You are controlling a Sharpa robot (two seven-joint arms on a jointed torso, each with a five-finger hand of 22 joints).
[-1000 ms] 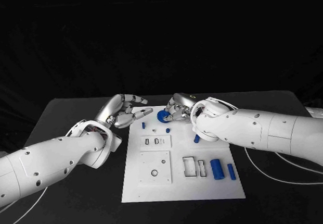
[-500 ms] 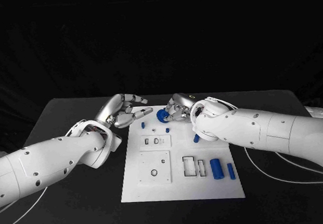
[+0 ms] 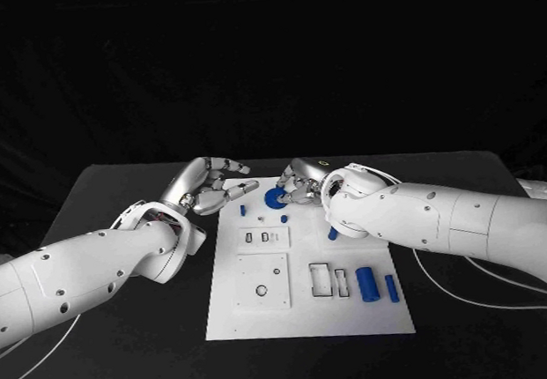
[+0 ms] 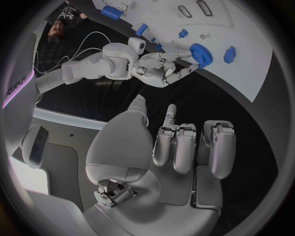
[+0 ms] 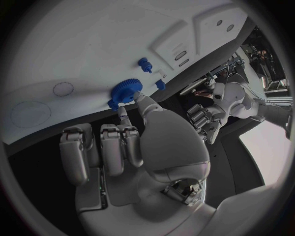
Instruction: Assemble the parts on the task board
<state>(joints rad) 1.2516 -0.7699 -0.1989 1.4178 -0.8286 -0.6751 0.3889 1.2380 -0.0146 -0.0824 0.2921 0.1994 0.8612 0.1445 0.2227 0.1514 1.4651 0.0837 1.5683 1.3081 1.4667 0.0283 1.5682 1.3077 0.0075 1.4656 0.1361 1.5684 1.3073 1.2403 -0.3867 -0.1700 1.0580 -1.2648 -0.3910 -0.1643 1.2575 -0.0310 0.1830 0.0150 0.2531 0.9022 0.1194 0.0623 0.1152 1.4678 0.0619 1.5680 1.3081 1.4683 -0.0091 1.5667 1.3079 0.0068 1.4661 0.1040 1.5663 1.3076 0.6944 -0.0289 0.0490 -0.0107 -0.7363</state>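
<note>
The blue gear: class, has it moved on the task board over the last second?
Cannot tell: the blue gear stays at the task board's far edge, by the right hand.

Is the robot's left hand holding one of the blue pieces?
No. In the left wrist view the left hand is empty above the dark table, while the right hand touches the blue gear.

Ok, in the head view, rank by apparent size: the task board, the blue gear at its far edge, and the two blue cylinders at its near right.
1. task board
2. thicker blue cylinder
3. blue gear, partly hidden by the right hand
4. thinner blue cylinder
</note>
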